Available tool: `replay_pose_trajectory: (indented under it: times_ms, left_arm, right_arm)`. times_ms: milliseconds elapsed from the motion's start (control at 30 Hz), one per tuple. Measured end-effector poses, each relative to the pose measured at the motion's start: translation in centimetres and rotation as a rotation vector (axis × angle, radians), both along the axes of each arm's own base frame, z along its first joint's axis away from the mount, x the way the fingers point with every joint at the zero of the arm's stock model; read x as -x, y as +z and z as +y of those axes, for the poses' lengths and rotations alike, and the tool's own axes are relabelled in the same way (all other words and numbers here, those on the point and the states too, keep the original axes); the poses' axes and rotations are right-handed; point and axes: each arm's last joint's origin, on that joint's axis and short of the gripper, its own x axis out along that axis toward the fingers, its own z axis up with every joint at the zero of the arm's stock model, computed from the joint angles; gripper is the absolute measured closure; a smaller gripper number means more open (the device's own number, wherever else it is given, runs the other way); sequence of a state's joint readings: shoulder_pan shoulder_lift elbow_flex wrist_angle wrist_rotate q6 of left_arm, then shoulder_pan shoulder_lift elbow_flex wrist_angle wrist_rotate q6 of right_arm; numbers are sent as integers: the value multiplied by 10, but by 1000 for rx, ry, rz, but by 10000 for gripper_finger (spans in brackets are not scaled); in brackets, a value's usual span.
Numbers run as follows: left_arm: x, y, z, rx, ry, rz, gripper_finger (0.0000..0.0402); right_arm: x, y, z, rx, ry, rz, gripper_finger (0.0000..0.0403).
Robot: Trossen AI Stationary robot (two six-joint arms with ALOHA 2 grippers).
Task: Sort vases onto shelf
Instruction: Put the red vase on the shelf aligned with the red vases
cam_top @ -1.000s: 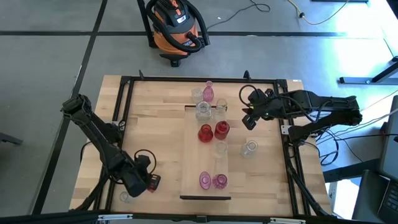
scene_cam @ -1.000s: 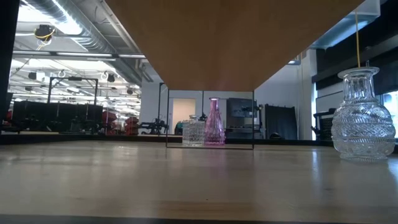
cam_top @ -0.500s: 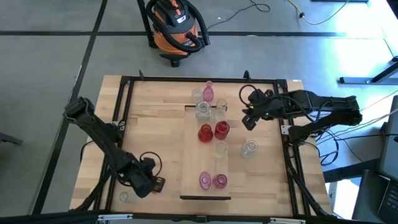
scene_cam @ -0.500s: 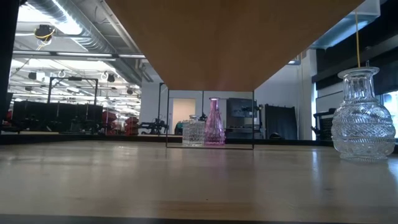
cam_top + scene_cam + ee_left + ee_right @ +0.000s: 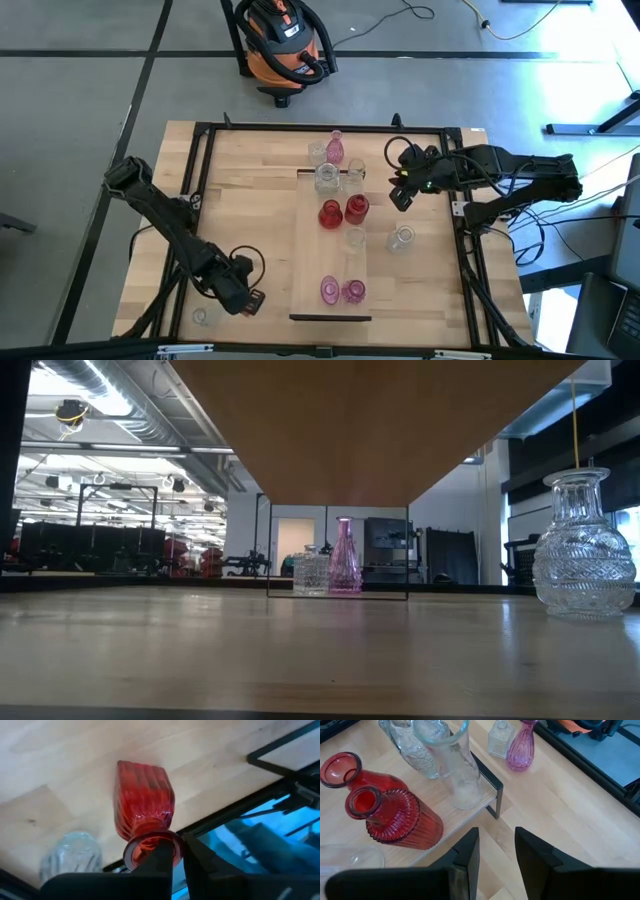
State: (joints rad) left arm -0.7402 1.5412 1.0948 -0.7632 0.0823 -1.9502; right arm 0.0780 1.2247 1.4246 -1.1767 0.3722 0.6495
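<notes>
The left arm reaches low across the table's near left corner, bent at the elbow, its gripper (image 5: 243,297) down by the table's near edge. The left wrist view shows what the high view hides: the fingers are pinched shut on the rim of a red vase (image 5: 142,809), which stands upright on the wood, its ribbed body pointing away from the gripper. Just beside the gripper, on the corner side, stands 1 clear vase (image 5: 74,853), seen in the high view as a faint ring.

The right arm stretches in from the right edge, forearm level, its gripper (image 5: 398,196) hovering above the table just off the shelf's (image 5: 310,260) far right corner. Its fingers (image 5: 464,855) stand partly apart and hold nothing. Ahead of them the right wrist view shows 2 red vases (image 5: 395,817) on the shelf, 2 clear ones behind those, and beyond the shelf end 1 pink vase (image 5: 520,750) with 1 small clear bottle (image 5: 499,737).

The high view counts 7 on the shelf: 2 clear at the far end, 2 red, 1 clear in the middle, 2 pink (image 5: 341,291) at the near end. 1 more clear vase (image 5: 401,238) stands on the table, nearer than the right gripper.

The low view shows no arm, only the shelf's underside, the pink vase and bottle far off, and 1 cut-glass vase (image 5: 584,550) close by.
</notes>
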Motion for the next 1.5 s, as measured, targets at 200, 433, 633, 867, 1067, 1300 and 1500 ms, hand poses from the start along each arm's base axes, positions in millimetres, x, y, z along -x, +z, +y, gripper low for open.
replay_pose_trajectory:
  times_ms: [200, 433, 633, 867, 1067, 1300, 1500]
  left_arm:
    - [-14, 26, 23, -126, -128, 26, 395]
    - [-40, 85, 66, -239, -345, -93, 395]
    - [-39, 128, 101, -327, -519, -5, 395]
    - [-72, 145, 118, -376, -697, -79, 395]
    - [-104, 144, 119, -418, -844, -116, 395]
    - [-106, 151, 132, -452, -841, -142, 395]
    - [-94, 169, 151, -497, -799, -200, 396]
  right_arm:
    - [0, 0, 1, -22, 14, 1, 295]
    - [0, 0, 1, -22, 14, 2, 295]
    - [0, -1, 1, -42, 28, 5, 295]
    - [0, -1, 1, -56, 9, 3, 295]
    - [2, -2, 1, -76, -22, 9, 295]
    - [6, -4, 1, -103, -73, 46, 295]
    - [6, -5, 1, -106, -79, 47, 295]
